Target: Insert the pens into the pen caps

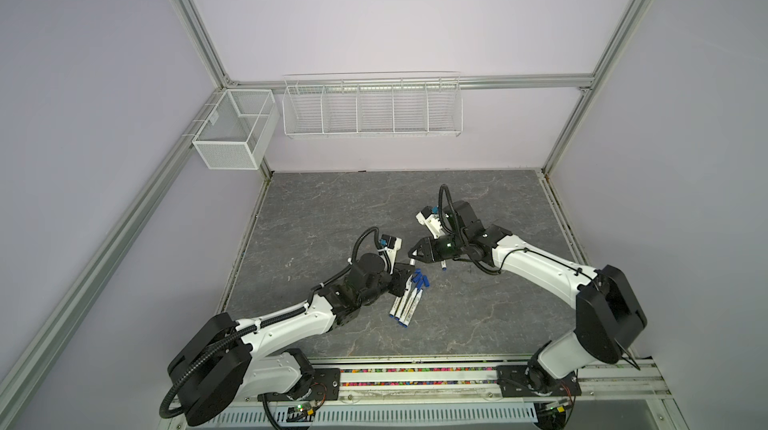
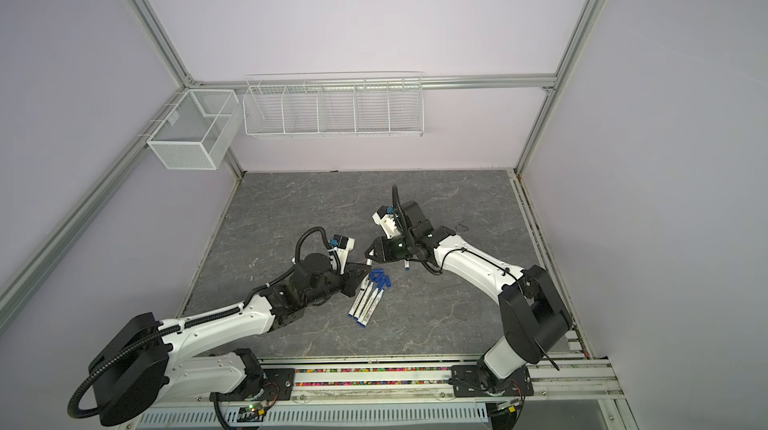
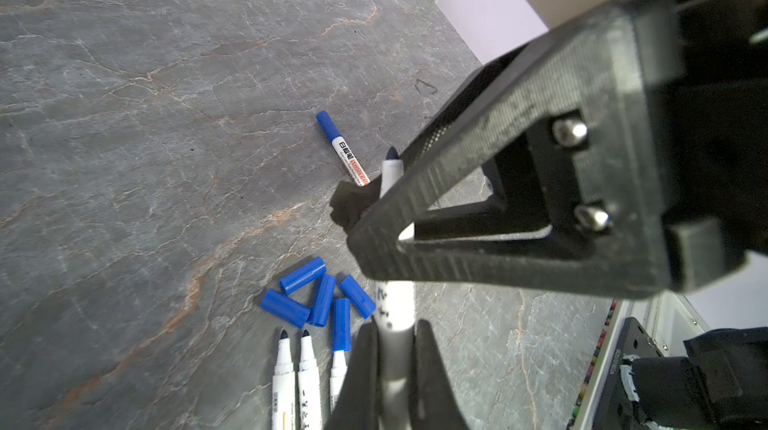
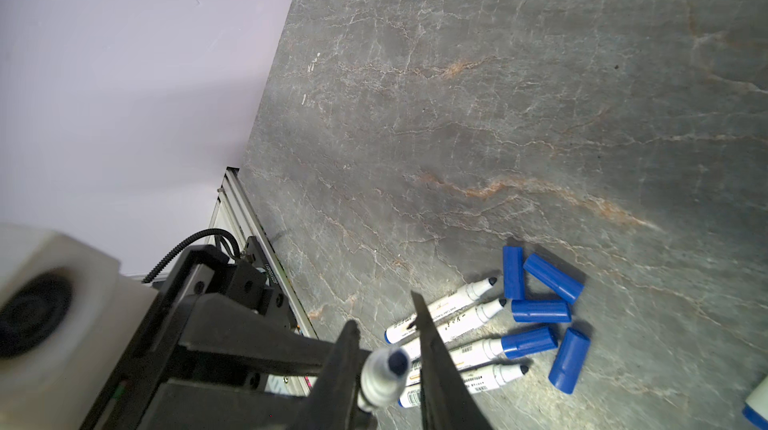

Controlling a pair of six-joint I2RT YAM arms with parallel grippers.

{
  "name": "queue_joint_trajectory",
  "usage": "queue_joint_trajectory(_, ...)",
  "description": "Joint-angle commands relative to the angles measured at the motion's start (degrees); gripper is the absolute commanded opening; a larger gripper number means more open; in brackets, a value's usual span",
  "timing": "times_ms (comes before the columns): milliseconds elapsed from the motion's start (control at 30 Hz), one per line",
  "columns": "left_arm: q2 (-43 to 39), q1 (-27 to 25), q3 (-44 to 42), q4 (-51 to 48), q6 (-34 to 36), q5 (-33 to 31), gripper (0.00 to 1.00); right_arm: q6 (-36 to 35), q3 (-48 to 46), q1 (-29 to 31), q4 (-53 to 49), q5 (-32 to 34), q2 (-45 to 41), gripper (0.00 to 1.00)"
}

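Grips a slim white marker pen by the barrel in the closed left gripper, over the middle of the grey stone-patterned table. Flanks that pen's tip end with the right gripper; cannot tell whether clamped. Shows four loose small dark-blue plastic pen caps just beside four more white pens nearer the front edge, one capped, and a sixth capped pen apart.

Lighting even and diffuse, soft shadows beside the pen caps; nearest foreground blurred in both wrist views.
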Motion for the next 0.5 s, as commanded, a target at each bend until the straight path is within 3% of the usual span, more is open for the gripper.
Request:
queue_joint_trajectory(0, 0.5, -0.2, 0.1, 1.1, -0.5, 0.0, 0.0, -0.4, 0.0, 0.2, 1.0, -1.8, -0.7, 0.22)
queue_joint_trajectory(167, 0.8, -0.3, 0.4, 1.0, -0.5, 0.1, 0.0, -0.4, -0.5, 0.2, 1.4, -2.2, -0.9, 0.12)
queue_joint_trajectory(300, 1.7, -0.3, 1.1, -0.7, -0.9, -1.0, 0.02, -0.3, -0.8, 0.0, 1.6, -2.0, -1.4, 0.09)
queue_joint_trajectory(400, 2.6, -0.3, 1.9, -1.9, -0.8, -0.9, 0.31, 0.2, -1.3, -0.3, 2.2, -2.0, -1.8, 0.08)
queue_joint_trajectory(467, 3.4, -0.3, 2.7, -2.4, -0.6, -0.6, 0.39, 0.7, -1.6, -0.6, 2.8, -2.1, -2.2, 0.08)
